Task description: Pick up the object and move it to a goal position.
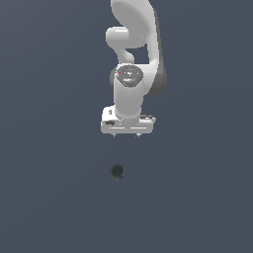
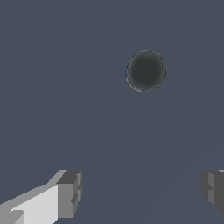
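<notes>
1 ball, 1 arm w/ 1 pincer.

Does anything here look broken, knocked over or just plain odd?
Nothing stands out. The small dark ball sits alone and whole on the flat grey surface, apart from the claw, whose two fingers stand spread wide with nothing between them.

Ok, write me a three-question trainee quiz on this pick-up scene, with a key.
1. True or false: the gripper is closed on the ball.
2. In the wrist view, the jaws stand: A) shut together, B) wide apart with nothing between them, C) clamped on a cube.
3. Fill in: the ball is nearly ____ in colour.

Key: 1 false, the ball lies apart from the gripper; 2 B; 3 black.
</notes>
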`<state>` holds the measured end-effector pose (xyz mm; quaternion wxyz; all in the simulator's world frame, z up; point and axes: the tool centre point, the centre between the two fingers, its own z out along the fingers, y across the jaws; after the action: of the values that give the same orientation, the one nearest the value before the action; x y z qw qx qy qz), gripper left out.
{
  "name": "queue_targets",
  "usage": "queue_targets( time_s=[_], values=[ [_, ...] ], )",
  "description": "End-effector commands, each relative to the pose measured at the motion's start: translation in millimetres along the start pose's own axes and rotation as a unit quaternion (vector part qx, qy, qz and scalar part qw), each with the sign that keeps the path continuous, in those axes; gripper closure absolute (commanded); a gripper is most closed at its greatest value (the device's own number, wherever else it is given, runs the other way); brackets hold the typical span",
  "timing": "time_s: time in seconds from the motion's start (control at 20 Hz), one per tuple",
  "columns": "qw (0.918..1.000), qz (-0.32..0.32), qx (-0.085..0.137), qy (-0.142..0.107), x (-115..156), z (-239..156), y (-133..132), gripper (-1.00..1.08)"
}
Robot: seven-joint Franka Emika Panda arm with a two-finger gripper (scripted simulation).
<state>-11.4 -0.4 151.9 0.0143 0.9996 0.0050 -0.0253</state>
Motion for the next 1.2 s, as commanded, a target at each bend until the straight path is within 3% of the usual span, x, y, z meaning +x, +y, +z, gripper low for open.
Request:
queue_targets(
  time_s=[0.0, 0.5, 1.15],
  values=[
    [1.0, 0.0, 0.0, 0.0, 0.0, 0.0, 0.0, -0.92],
    [0.9994, -0.032, 0.006, 0.007, 3.4, -12.3, -27.2, -0.92],
    [0.9979, -0.063, 0.005, 0.01, 25.4, 1.1, -16.8, -0.92]
  ],
)
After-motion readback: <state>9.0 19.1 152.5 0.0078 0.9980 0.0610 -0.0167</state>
